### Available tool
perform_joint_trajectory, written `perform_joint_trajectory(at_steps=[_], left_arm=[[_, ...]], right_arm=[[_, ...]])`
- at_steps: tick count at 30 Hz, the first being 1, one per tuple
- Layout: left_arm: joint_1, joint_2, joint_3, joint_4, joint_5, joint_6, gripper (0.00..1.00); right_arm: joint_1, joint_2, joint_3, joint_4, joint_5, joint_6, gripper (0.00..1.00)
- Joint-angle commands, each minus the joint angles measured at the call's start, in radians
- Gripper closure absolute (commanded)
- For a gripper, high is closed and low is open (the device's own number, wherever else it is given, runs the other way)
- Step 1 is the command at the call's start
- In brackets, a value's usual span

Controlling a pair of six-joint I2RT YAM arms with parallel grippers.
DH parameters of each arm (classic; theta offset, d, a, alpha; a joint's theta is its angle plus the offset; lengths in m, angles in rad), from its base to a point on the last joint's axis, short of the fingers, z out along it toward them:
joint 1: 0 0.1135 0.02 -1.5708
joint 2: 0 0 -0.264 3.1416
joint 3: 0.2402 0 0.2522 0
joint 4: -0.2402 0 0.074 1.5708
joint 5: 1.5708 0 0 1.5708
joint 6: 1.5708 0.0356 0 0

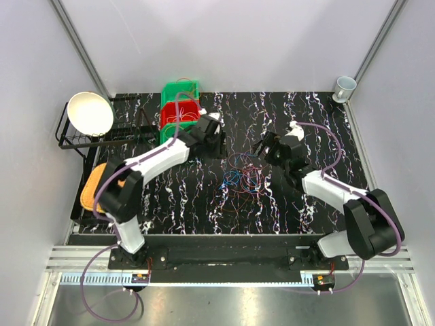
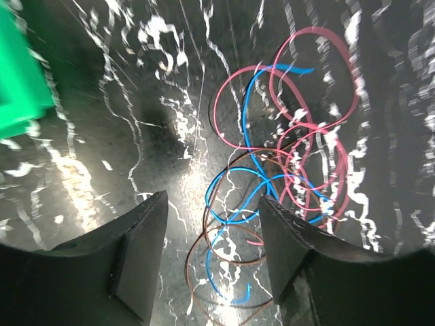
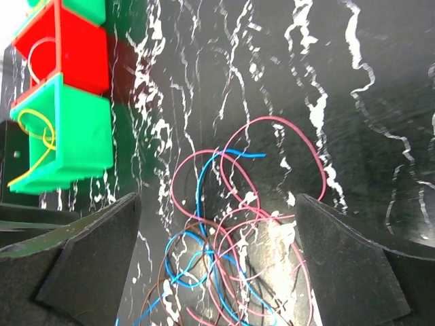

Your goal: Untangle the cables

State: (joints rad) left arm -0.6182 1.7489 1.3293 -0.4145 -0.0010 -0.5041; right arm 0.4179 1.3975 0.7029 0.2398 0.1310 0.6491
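A tangle of thin cables in pink, blue and brown lies on the black marbled table between the arms. In the left wrist view the cables lie beyond and between my open, empty left gripper; a brown loop and a blue end sit under the gap. In the right wrist view the cables spread between the fingers of my open, empty right gripper. In the top view the left gripper hangs left of the tangle's far side and the right gripper right of it.
A green bin and a red bin stand at the back left; a green bin holds a yellow loop. A wire rack with a white bowl is at far left, a cup at back right.
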Motion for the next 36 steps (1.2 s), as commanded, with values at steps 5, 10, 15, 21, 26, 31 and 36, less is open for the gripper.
perform_joint_trajectory(at_steps=[5, 10, 15, 21, 26, 31, 36], left_arm=[[-0.026, 0.153, 0.123, 0.032, 0.036, -0.019, 0.45], [-0.029, 0.222, 0.165, 0.033, 0.036, -0.031, 0.47], [-0.034, 0.281, 0.200, 0.029, 0.024, -0.034, 0.49], [-0.035, 0.342, 0.237, 0.022, 0.019, -0.044, 0.55], [-0.038, 0.380, 0.263, 0.013, 0.010, -0.048, 0.59], [-0.043, 0.399, 0.274, 0.011, 0.002, -0.051, 0.72], [-0.043, 0.413, 0.289, 0.010, 0.004, -0.053, 1.00]], right_arm=[[-0.005, 0.023, 0.024, 0.000, 0.045, 0.014, 0.00], [-0.007, 0.040, 0.038, -0.010, 0.024, 0.015, 0.00], [-0.010, 0.044, 0.043, -0.013, 0.018, 0.015, 0.00], [-0.013, 0.055, 0.049, -0.014, 0.001, 0.017, 0.00], [-0.014, 0.061, 0.052, -0.014, -0.004, 0.017, 0.00], [-0.014, 0.063, 0.050, -0.013, -0.007, 0.020, 0.00], [-0.016, 0.066, 0.052, -0.013, -0.008, 0.020, 0.00]])
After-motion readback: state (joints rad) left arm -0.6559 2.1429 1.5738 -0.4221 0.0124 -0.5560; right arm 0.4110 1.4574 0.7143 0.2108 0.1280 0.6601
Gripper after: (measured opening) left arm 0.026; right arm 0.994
